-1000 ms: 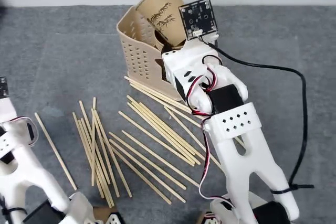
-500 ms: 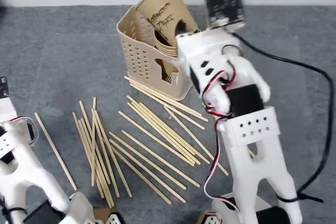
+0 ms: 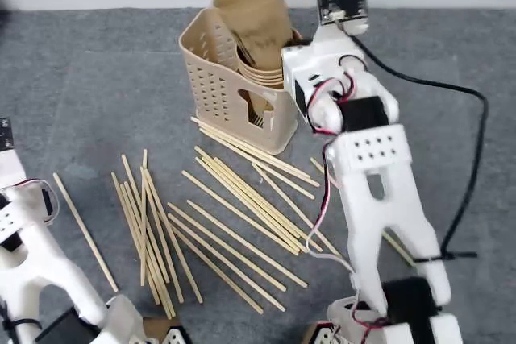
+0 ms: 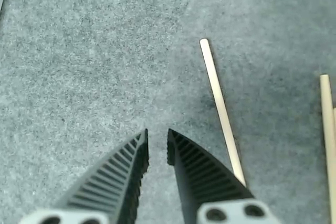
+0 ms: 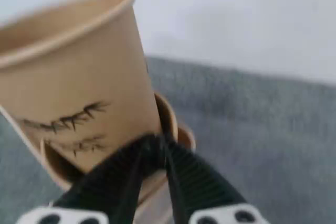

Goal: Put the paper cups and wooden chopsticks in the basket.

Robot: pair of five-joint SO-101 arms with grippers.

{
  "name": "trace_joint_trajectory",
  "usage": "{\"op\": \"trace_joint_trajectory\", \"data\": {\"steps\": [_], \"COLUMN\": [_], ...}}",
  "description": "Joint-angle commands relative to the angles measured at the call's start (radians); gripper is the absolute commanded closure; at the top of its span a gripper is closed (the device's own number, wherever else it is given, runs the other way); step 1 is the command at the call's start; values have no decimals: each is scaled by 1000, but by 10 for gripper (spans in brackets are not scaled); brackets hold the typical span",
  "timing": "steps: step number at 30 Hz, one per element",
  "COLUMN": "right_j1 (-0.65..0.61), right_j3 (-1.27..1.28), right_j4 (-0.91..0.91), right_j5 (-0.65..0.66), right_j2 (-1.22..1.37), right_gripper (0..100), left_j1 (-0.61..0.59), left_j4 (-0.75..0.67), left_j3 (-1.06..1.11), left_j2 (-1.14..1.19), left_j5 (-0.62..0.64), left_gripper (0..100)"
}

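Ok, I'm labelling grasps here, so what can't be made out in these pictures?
- Right wrist view: whether the right end effector holds the paper cup; blurred.
- High view: how many cups sit in the basket; its wall and the right arm hide them.
- Left wrist view: a chopstick's near end, behind the left end effector.

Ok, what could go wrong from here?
The top cup sits tilted on the stack in the basket, with the right gripper against its base; a nudge could tip it out. The arm is also close to the basket, so it might shove it onto the chopsticks beside it.
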Motion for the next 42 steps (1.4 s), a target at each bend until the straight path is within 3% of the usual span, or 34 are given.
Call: {"op": "trace_joint_trajectory", "data": {"steps": [1,11,22,28,33,36,42], "right_j1": [-16,-13,-16,-67,-68,-101,-226], "right_j3": [-44,-49,-43,-41,40,140,347], "right_j4": [102,255,205,389,493,495,348], "right_j5": [-9,-2,-8,-8,-23,-80,-114], "right_j2": [15,-162,-369,-358,-360,-361,-360], "right_gripper": [990,987,987,986,883,841,908], "left_j1": [2,5,6,6,6,6,6], "left_j4": [-15,-14,-14,-15,-14,-14,-14], "left_j3": [-7,-7,-7,-7,-5,-5,-4], "left_j2": [-29,-29,-29,-29,-28,-28,-28], "left_j5": [5,5,6,6,6,6,6], "left_gripper": [931,931,931,931,931,931,931]}}
